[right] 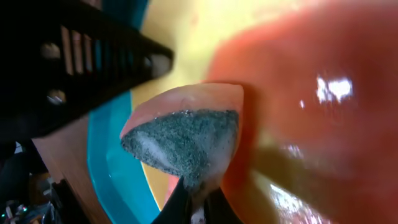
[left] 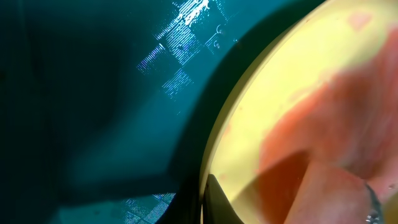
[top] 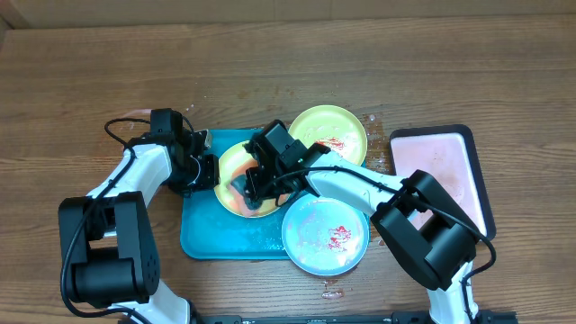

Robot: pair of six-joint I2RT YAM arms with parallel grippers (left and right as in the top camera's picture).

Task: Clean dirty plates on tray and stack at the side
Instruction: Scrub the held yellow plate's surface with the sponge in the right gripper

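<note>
A: Where is the plate that is being cleaned?

B: The middle plate (top: 230, 166) lies on the tray (top: 202, 236), straight below the right end effector (top: 256, 184). The tool has no distance to cross.

A: What does that end effector carry?

B: Its jaws are closed on a sponge (right: 186, 140). The wrist view shows the rough grey-green side. The sponge seems to press on the plate near its middle, a little toward 7 o'clock, where the surface is smeared red-orange.

A: And the left end effector (top: 205, 171)?

B: It is at the 9 o'clock rim of the same plate and it is closed. The left wrist view shows a dark finger (left: 214, 199) right at the rim, so I judge it pinches the rim to keep the plate steady.

A: Does the plate have a long axis?

B: No, it is round. What matters is the line from the anchor at 9 o'clock to the sponge. I think a wipe along this line will turn the plate least.

A: Where are the other plates?

B: From the middle plate, the blue plate (top: 324, 236) is at 4 o'clock, over the tray's edge. The other yellow-green plate (top: 328, 135) is at 2 o'clock, mostly beyond the tray on the worktop (top: 90, 81). Both show red sauce, and both are nearer to the right arm.
</note>
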